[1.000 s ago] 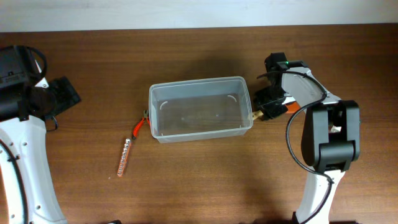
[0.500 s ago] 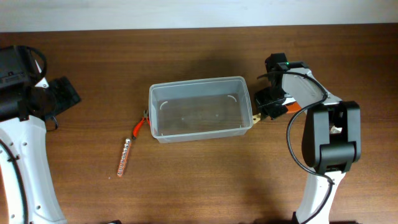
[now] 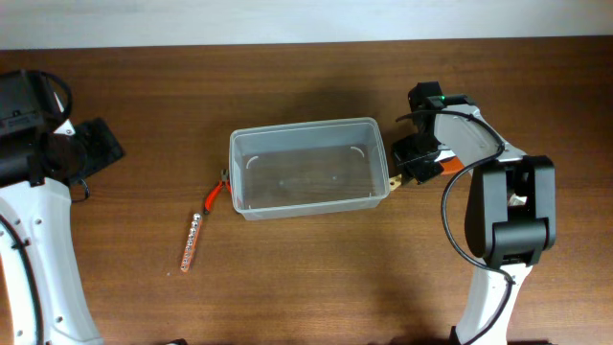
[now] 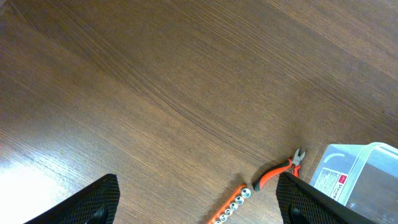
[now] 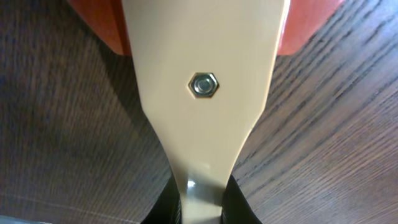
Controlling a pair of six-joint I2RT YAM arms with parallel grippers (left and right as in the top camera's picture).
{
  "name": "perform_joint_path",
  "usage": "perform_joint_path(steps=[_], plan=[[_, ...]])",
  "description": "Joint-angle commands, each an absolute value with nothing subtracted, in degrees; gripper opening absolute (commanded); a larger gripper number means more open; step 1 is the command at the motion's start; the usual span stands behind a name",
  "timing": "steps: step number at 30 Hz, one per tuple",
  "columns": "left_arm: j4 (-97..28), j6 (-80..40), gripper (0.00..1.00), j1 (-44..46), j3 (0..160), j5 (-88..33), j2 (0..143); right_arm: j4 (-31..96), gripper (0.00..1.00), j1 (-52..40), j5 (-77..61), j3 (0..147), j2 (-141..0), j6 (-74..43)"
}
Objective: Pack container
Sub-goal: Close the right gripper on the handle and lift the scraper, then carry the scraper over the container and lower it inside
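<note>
The clear container [image 3: 306,209] stands empty at the table's middle; its corner with a label shows in the left wrist view [image 4: 367,174]. My right gripper [image 3: 407,172] is beside the container's right end, shut on a beige flat tool with a hex bolt and orange parts [image 5: 205,62]. The black fingers [image 5: 198,205] clamp its narrow end. The tool's beige tip [image 3: 391,181] reaches the container's right wall. My left gripper [image 3: 96,144] is far left, open and empty [image 4: 199,208], above bare wood.
Orange-handled pliers [image 3: 215,194] lie against the container's left side and also show in the left wrist view [image 4: 280,173]. An orange rail of sockets [image 3: 192,241] lies left of and in front of the container; it shows in the left wrist view too [image 4: 230,205].
</note>
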State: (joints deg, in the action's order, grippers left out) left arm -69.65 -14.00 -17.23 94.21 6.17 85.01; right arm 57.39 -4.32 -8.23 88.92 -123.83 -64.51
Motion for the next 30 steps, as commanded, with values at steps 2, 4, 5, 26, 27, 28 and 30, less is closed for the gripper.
perform_joint_path(steps=[2,4,5,26,27,28,30], plan=[[-69.69,-14.52,0.83,-17.43,93.67,5.78,84.95,57.25,0.04,-4.4,-5.87,87.48,-127.83,-59.18],[-69.69,-14.5,0.83,-17.41,93.67,5.78,84.95,58.85,0.04,-4.43,-4.08,88.97,-127.35,-57.6],[-69.69,-14.5,0.83,-17.41,93.67,5.78,84.95,59.99,0.04,-4.43,-2.85,89.91,-127.02,-57.14],[-69.69,-14.5,0.83,-17.41,93.67,5.78,84.95,76.86,0.04,-11.25,-0.14,125.91,-110.19,5.41],[-69.69,-14.5,0.83,-17.41,93.67,5.78,84.95,78.37,0.04,-12.6,-0.49,126.85,-109.3,9.45],[-69.69,-14.5,0.83,-17.41,93.67,5.78,84.95,80.16,0.04,-14.13,-0.45,127.57,-108.33,13.74],[-69.69,-14.5,0.83,-17.41,93.67,5.78,84.95,83.0,0.04,-16.73,-0.45,127.74,-107.02,20.71]])
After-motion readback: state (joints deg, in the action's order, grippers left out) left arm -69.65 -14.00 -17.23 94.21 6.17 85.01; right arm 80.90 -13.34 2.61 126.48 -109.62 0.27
